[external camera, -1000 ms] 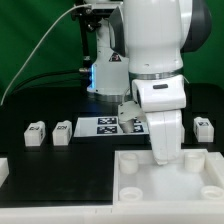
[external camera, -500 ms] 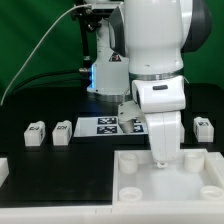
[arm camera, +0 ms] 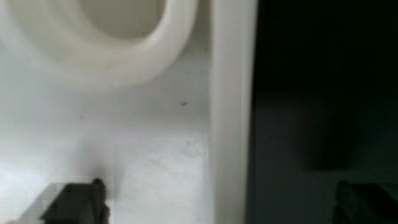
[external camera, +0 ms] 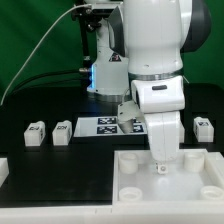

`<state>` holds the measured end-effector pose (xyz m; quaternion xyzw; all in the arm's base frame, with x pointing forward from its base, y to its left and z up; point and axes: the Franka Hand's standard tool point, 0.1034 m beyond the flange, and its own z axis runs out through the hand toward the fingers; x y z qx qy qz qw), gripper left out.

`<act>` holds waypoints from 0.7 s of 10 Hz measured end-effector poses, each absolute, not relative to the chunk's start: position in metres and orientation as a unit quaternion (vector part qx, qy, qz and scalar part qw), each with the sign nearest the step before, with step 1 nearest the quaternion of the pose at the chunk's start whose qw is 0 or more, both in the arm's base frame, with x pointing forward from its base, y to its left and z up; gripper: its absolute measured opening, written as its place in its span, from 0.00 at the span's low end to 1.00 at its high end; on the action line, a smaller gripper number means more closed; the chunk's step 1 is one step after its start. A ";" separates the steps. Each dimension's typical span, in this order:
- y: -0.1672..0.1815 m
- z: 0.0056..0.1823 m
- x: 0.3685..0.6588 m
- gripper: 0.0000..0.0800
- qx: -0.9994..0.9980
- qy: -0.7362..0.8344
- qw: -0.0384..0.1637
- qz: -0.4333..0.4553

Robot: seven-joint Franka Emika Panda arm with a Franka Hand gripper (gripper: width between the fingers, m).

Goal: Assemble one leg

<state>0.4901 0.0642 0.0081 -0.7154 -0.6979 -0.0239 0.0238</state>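
While the white two-finger gripper [external camera: 160,162] of the arm hangs low over the large white square plastic tray with round corner holes [external camera: 195,182], its fingers stand wide apart and hold nothing. In the wrist view the two dark fingertips [arm camera: 75,202] are far from each other. The raised rim [arm camera: 231,100] of the tray runs between them. On one side of this rim lies the white floor of the tray with a round hole [arm camera: 111,25], and on the other side the black table top [arm camera: 329,90]. I cannot tell if the fingertips touch the tray.

In the exterior view the gripper is close to the far edge of the tray, with the wide tray floor open on the near side.

Four small white plastic rectangular legs, each with a black-and-white square tag, stand on the table. The outer leg [external camera: 36,132] and the inner leg [external camera: 62,130] are side by side at the exterior view's left, well apart from the gripper. The third leg [external camera: 204,127] is at the exterior view's right, just beyond the far edge of the tray. Bare table lies between the left pair and the tray's corner.

The flat white marker board [external camera: 105,127] lies between the inner leg and the arm, whose white body covers part of it. A white part [external camera: 3,170] is cut off by the left border. Behind stand a white stand with a blue light [external camera: 100,75] and a black cable [external camera: 40,55].
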 end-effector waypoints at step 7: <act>0.074 0.034 0.486 0.81 -0.775 -0.631 0.016 -0.026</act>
